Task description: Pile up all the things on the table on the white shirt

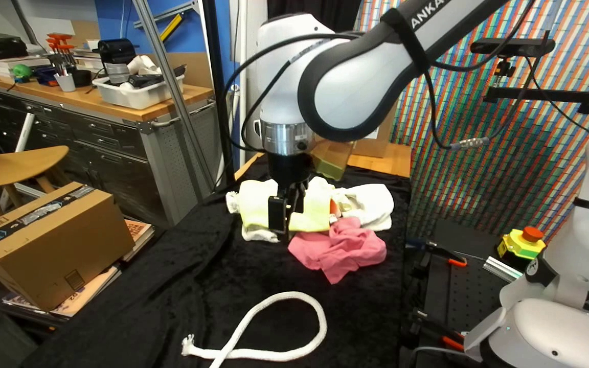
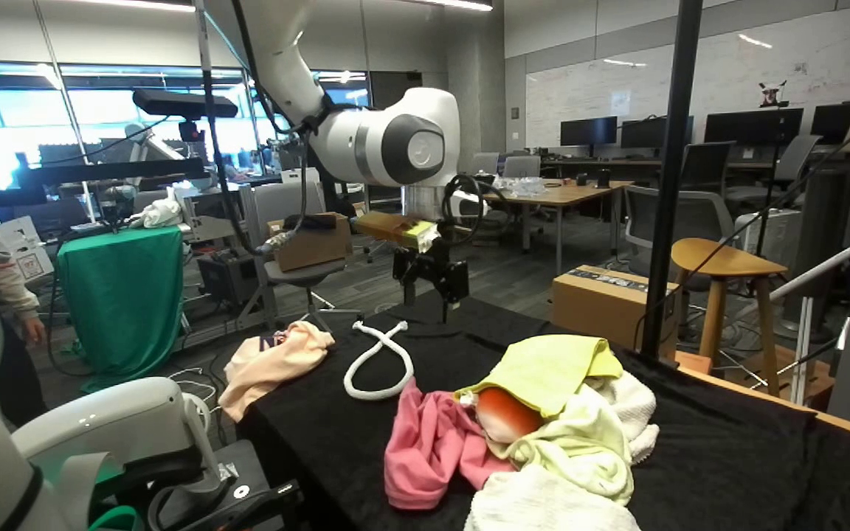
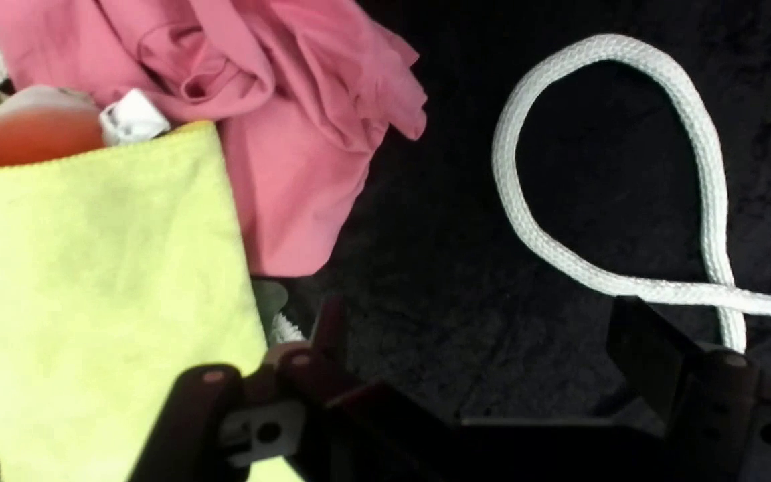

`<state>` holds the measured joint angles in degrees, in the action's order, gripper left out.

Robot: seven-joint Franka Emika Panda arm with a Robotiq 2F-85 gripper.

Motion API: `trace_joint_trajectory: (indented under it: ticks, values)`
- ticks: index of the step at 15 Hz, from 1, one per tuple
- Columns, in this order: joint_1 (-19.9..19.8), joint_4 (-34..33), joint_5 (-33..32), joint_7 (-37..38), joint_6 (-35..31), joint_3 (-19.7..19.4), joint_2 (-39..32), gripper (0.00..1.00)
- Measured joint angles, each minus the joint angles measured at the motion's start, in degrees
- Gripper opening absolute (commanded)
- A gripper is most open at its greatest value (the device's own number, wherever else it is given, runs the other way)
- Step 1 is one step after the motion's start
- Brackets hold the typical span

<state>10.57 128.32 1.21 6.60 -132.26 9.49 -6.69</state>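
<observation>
White bin [image 1: 143,98] holds black and pale items [image 1: 145,81].

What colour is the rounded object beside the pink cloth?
The rounded object is red-orange, fading to whitish; best seen in an exterior view.

The robot arm [image 1: 366,87] is showing "ANKA" at upper right, its base [image 1: 563,329] "A EMIKA" at lower right.
</observation>
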Motion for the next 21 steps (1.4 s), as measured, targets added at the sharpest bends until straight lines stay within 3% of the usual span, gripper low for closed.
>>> trace_joint_trajectory:
  ticks: [8,14,21]
  values:
    - [4.1,8.3,-4.6,0.3,-12.8,3.2,-3.4,1.0]
    - [7.9,7.1,-10.0,-1.4,-19.2,5.5,-5.7,1.0]
    - [9.6,2.0,-12.2,-9.6,-22.0,7.5,-9.7,1.0]
